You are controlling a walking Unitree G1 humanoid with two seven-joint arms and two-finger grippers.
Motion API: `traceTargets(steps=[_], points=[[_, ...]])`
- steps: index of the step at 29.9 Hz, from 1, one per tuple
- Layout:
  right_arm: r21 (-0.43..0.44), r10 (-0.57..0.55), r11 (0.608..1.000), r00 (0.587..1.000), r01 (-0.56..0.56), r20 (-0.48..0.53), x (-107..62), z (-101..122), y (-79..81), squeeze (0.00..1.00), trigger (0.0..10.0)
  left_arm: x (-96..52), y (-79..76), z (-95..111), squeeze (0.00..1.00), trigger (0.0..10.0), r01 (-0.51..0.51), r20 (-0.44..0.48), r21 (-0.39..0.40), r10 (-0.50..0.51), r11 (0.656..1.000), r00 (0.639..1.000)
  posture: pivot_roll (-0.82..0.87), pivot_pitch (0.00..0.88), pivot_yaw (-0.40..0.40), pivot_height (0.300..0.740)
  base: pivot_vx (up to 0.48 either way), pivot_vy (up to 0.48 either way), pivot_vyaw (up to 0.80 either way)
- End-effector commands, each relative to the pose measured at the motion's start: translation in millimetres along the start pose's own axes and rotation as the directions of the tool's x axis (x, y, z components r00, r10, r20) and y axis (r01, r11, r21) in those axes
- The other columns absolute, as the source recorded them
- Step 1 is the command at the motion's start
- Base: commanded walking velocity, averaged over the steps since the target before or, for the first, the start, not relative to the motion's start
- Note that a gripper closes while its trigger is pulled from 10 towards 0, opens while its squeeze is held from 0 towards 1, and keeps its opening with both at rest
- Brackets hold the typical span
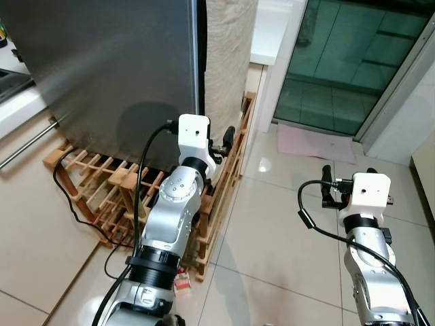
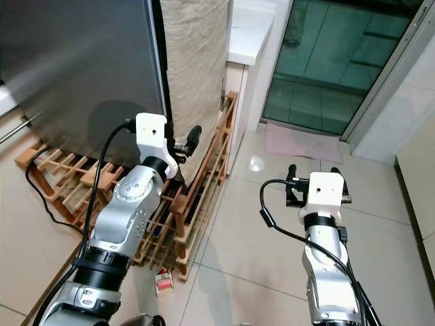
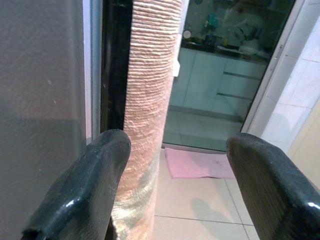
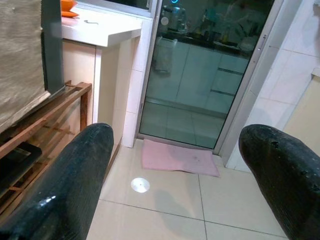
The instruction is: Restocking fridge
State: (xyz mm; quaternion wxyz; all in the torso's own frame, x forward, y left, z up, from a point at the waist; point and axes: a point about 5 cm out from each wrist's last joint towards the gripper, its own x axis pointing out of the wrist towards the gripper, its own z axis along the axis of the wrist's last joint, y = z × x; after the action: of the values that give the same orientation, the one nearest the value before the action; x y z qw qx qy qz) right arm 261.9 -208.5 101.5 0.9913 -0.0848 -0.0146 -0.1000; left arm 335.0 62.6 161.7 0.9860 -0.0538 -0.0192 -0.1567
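Note:
The grey steel fridge (image 1: pixel 109 68) stands at the upper left, with a dark seam (image 3: pixel 112 75) along its right edge. A beige woven cloth (image 1: pixel 228 54) hangs just right of that seam. My left gripper (image 1: pixel 219 144) is raised in front of the seam and the cloth, low on the fridge. It is open with nothing between its fingers (image 3: pixel 85 185). Over bare floor tiles to the right, my right gripper (image 1: pixel 348 178) is also open and holds nothing, and its fingertips (image 4: pixel 75 180) point toward the glass door.
A low wooden rack (image 1: pixel 102 190) runs along the fridge's foot, with a black cable (image 1: pixel 68 197) trailing over it. A small red and white carton (image 1: pixel 181 280) lies on the floor by the rack. A pink mat (image 1: pixel 309 141) lies before the glass sliding door (image 1: pixel 353 61). A white counter (image 1: pixel 272 27) stands behind the cloth.

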Motion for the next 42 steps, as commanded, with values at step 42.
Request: traceTargets(steps=[42], points=[[0.006,0.002,1.000,1.000,-0.002,0.024,4.1,11.6,1.1,0.00,10.0,-33.9,18.9,21.5,0.00,10.0,0.134,0.123,-0.051,-0.127,0.990,0.984,-0.06,0.000,-0.016,0.740,0.000,0.000,0.00]])
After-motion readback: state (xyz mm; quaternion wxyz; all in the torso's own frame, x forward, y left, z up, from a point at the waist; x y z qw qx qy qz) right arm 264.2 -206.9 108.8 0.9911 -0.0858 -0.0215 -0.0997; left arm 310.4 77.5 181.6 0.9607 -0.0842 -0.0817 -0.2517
